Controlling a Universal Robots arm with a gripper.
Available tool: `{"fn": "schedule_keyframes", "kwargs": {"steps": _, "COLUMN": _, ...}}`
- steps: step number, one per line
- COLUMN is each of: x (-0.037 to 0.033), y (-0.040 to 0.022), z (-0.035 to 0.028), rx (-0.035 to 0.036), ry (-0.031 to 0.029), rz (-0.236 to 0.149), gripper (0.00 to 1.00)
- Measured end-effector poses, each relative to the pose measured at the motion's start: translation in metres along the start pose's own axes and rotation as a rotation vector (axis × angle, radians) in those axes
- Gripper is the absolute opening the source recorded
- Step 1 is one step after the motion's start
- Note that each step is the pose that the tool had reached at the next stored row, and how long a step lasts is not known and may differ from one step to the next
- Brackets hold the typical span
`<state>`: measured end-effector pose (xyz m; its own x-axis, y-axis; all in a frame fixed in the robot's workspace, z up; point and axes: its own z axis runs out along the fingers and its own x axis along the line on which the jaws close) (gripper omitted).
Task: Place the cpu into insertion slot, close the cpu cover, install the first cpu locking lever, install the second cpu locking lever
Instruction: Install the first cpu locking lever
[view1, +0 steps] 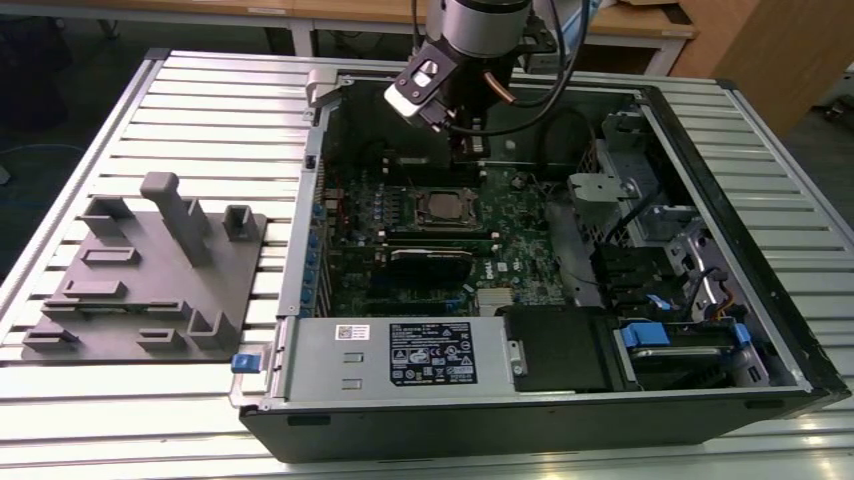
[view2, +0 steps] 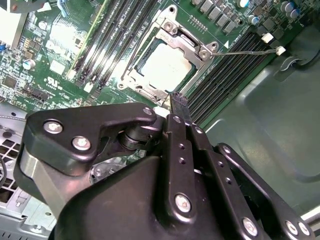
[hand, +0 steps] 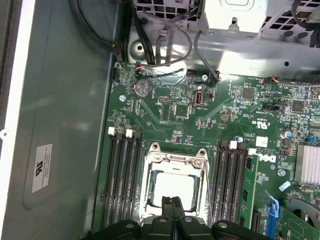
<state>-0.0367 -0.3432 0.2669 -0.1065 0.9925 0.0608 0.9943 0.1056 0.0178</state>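
Cpu (hand: 175, 186) sat in its socket about the middle of the motherboard, its dull silver top showing through the cover's window.

Widest of all was the slatted metal desk (view1: 200, 90). On it, filling the side toward the exterior view's right edge, lay an open black computer case (view1: 561, 428). Near the desk's edge on the exterior view's left rested a grey fixture plate (view1: 147, 270) with upright pegs and pockets, close beside the case. The arm (view1: 474, 40) reached down over the case's far wall, above the board. A labelled power supply box (view1: 400, 355) lay along the case's near wall. The green motherboard (hand: 165, 107) covered the case floor, with black memory slots (hand: 122, 180) running on both sides of the socket.

The cpu cover (hand: 175, 159), a thin silver frame, lay flat over the chip. The jaws were together with nothing between them, their black tips over the socket's edge in both wrist views; whether they touched the frame could not be told. In the second wrist view a thin wire lever (view2: 245, 51) ran from one socket corner out across the memory slots. A coin cell (hand: 143, 88) sat on the board beyond the socket.
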Motion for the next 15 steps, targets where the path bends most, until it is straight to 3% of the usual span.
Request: {"fn": "schedule_keyframes", "kwargs": {"steps": 15, "x": 0.0000, "y": 0.0000, "z": 0.0000, "rx": 0.0014, "ry": 0.0004, "rz": -0.024, "gripper": 0.11}}
